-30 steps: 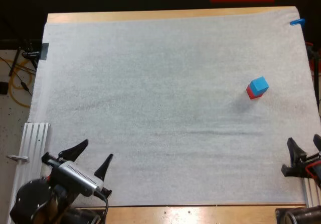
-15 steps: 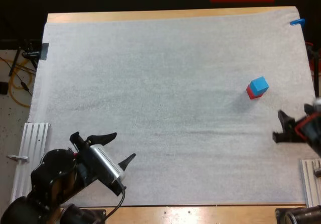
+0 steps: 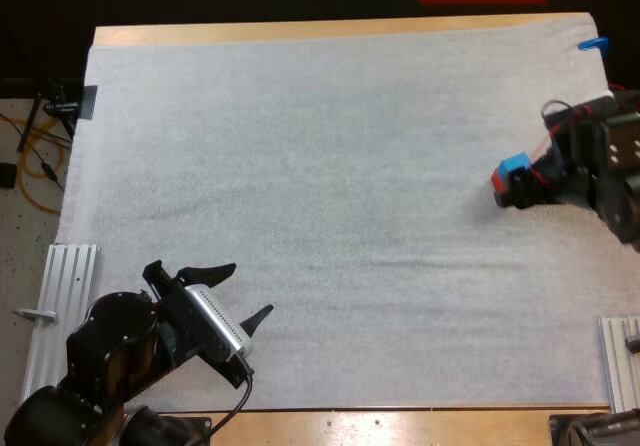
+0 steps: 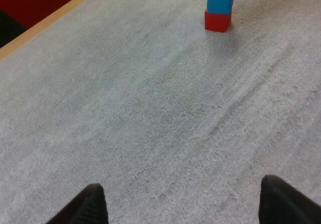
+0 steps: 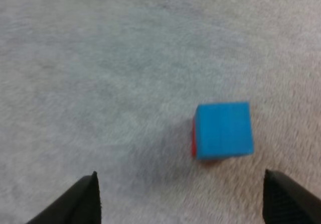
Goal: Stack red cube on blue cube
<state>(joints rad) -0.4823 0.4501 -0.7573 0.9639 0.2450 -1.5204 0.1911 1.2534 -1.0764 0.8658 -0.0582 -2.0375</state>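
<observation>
Atop red cube [image 4: 217, 21] on fuzzy mat [image 3: 300, 166], square-faced blue cube [image 5: 223, 130]; left gripper [image 4: 180, 184], right gripper [image 5: 179, 173] both apart.

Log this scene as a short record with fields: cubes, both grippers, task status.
cubes: blue cube sits on top of red cube, at the right side of the white mat
left gripper: open, over bare mat, far from the cubes
right gripper: open, by the stack, fingers clear of both cubes
task status: not done; order is reversed
</observation>
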